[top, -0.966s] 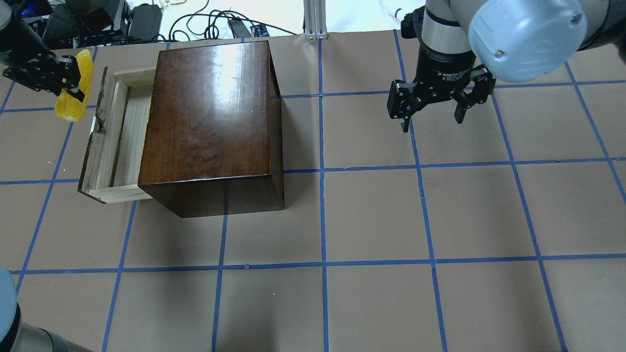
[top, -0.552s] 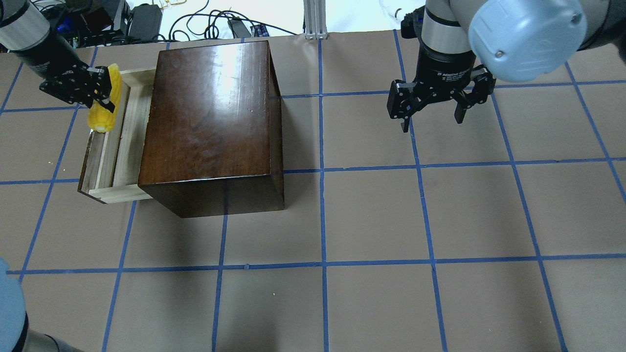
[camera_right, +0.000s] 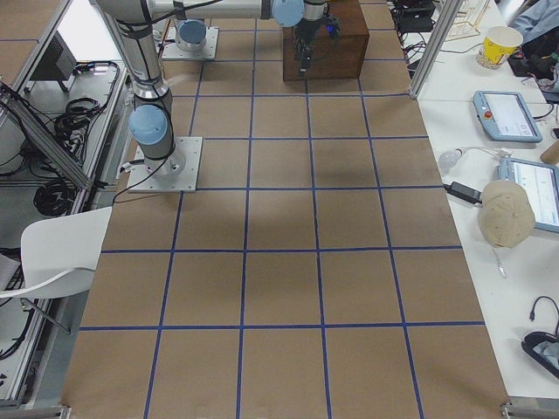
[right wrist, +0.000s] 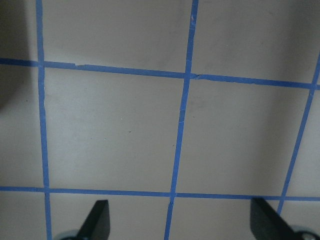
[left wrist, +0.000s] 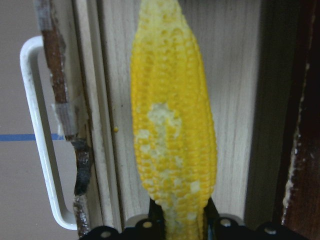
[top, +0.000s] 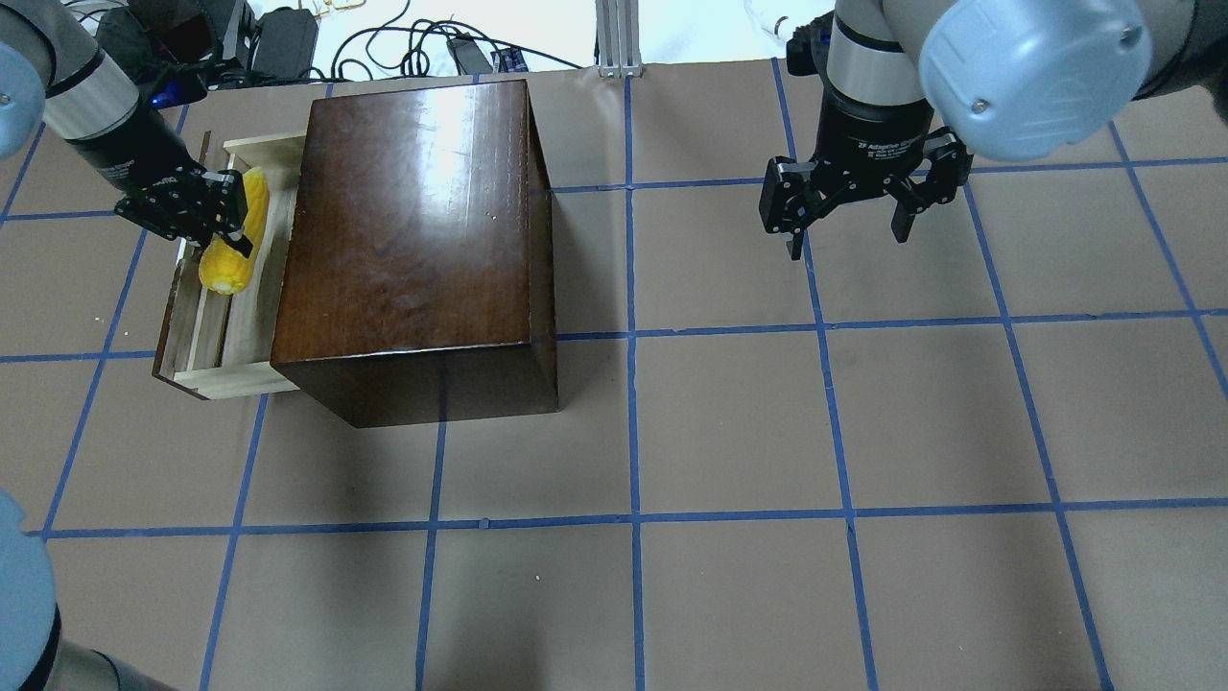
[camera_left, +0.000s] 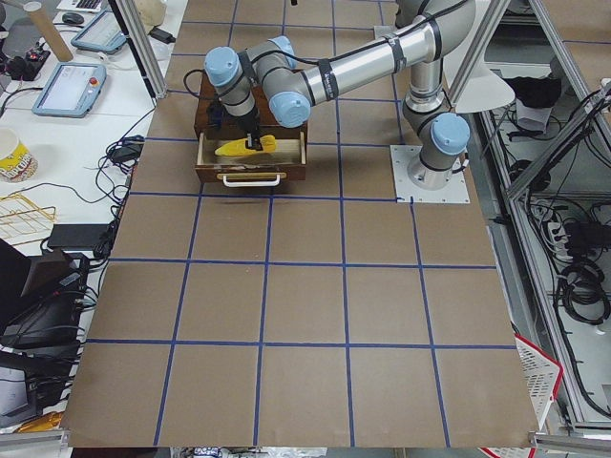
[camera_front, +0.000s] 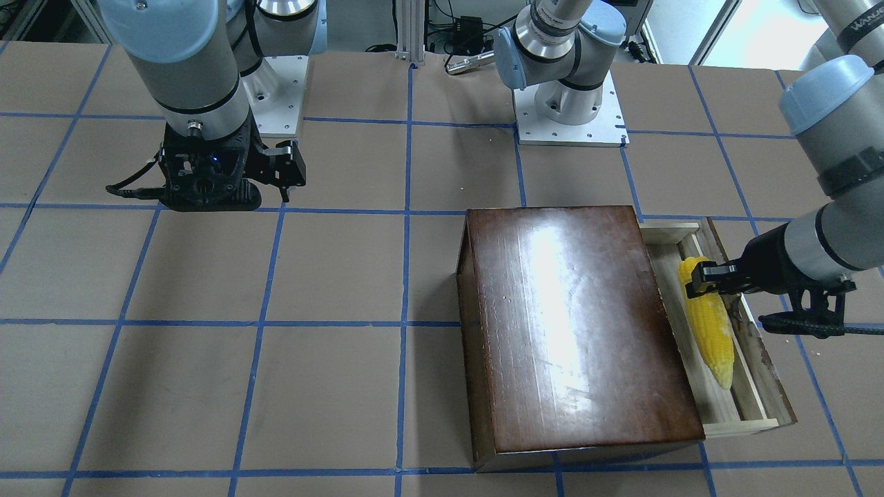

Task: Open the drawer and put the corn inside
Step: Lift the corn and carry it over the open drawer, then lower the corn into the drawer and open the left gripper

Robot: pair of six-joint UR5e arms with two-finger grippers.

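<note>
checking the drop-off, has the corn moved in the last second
Yes. In the overhead view the corn, held by the left gripper, shifted right toward the cabinet: from outside the front panel of the drawer to above its open tray.

Not much readable here: tiny white print on the black collar [top: 878, 144] above the right gripper [top: 848, 240] looks like "Adaptive" something, plus a cut-off "WAN…" on the left arm's grey link [camera_front: 856, 24].

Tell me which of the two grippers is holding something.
The left gripper: it is shut on the corn above the open drawer. The right gripper hangs open and empty over the table.
</note>
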